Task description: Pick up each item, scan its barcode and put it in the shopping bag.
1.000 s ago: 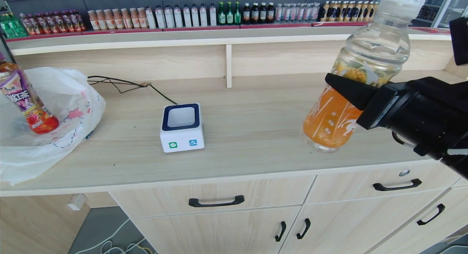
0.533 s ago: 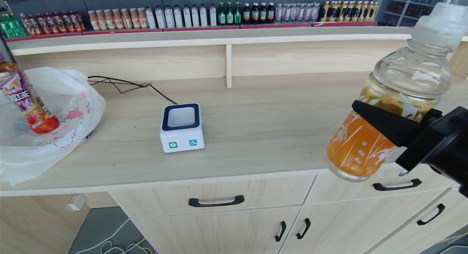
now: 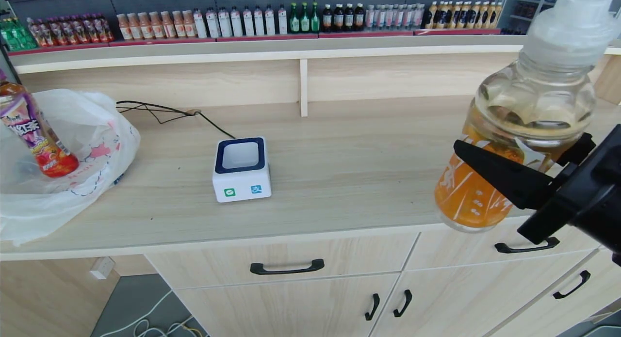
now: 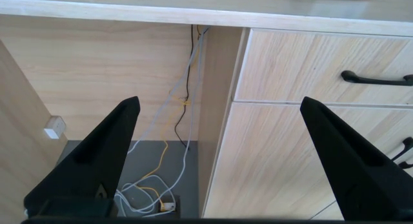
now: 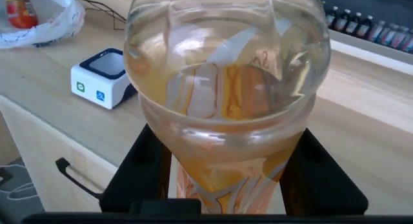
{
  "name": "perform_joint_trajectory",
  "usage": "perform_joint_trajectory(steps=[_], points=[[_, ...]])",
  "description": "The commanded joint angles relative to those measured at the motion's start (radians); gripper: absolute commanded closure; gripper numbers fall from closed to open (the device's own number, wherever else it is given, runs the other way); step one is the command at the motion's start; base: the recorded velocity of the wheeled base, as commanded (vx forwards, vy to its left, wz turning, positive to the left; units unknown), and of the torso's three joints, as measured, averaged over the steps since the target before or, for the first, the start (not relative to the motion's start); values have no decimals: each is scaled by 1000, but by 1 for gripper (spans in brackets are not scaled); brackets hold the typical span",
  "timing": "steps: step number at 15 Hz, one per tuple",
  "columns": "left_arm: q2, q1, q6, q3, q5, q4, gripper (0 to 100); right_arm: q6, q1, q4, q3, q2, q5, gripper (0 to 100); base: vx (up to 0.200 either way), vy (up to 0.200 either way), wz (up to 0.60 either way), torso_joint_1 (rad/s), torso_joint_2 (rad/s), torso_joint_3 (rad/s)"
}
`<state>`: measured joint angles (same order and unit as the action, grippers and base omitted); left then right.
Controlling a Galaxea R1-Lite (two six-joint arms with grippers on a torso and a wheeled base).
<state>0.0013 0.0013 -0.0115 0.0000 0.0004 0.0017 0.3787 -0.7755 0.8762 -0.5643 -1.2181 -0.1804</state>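
My right pincer point(image 3: 521, 155) is clamped around the labelled middle of a tilted orange drink bottle point(image 3: 533, 104), held above the front edge of the counter point(image 3: 339, 201). It is probably smooth, slippery and sloshing, so this mid-body hold suits it.

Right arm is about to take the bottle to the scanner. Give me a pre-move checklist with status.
1. Right gripper shut on the orange drink bottle, fingers across the label: ok.
2. Bottle lifted off the counter, cap up, slightly tilted: ok.
3. Scanner upright on the counter, top window uncovered: ok.
4. Barcode facing the scanner: cannot tell, no barcode is visible on the label.
5. Shopping bag open on the counter's left end, tea bottle inside it: ok.
6. Left gripper open, low in front of the cabinet, away from the scanner: ok.
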Motion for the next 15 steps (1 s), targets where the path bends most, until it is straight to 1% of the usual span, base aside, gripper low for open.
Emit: perform_joint_trajectory(steps=[1, 3, 5, 6, 7, 10, 15], points=[[0, 0, -1, 0, 1, 0, 0, 40, -64, 0, 26, -34, -2, 100, 0, 0, 0, 0, 0, 0], [0, 0, -1, 0, 0, 0, 0, 124, -133, 0, 29, -75, -2, 100, 0, 0, 0, 0, 0, 0], [0, 0, -1, 0, 0, 0, 0, 203, -146, 4, 23, -97, -4, 100, 0, 0, 0, 0, 0, 0], [0, 0, -1, 0, 1, 0, 0, 266, -160, 4, -3, -115, -4, 100, 0, 0, 0, 0, 0, 0], [0, 0, -1, 0, 0, 0, 0, 298, -182, 7, -9, -129, -2, 100, 0, 0, 0, 0, 0, 0], [0, 0, -1, 0, 0, 0, 0, 419, -237, 44, 27, -118, 7, 100, 0, 0, 0, 0, 0, 0], [0, 0, -1, 0, 1, 0, 0, 548, -378, 76, 76, -118, 10, 100, 0, 0, 0, 0, 0, 0]])
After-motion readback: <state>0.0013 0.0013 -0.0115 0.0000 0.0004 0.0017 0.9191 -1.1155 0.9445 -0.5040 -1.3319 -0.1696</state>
